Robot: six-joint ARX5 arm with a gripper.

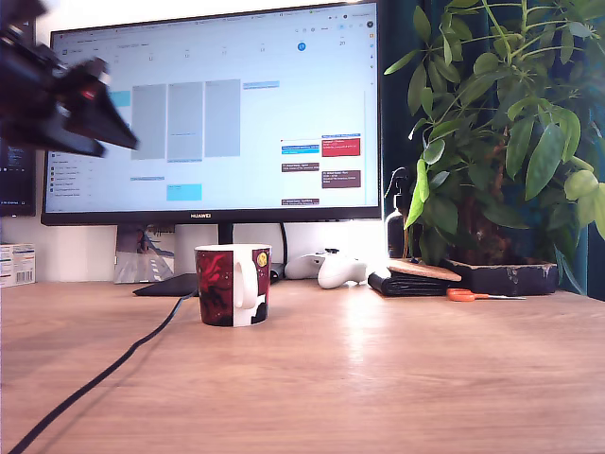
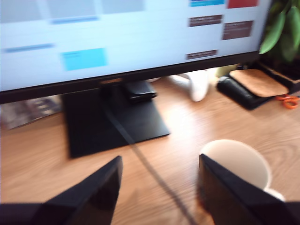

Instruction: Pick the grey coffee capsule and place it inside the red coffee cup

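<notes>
The red coffee cup stands upright on the wooden desk in front of the monitor, its white handle facing the camera. In the wrist view its pale inside shows just beyond one finger. My gripper hangs high at the exterior view's left, blurred, well above and to the left of the cup. In the wrist view the gripper is open, with only bare desk and cable between its black fingers. The grey coffee capsule is out of view in both frames.
A large monitor on a black stand base fills the back. A black cable crosses the desk. A white game controller, a black wallet with a cork coaster, orange scissors and a plant sit at the right.
</notes>
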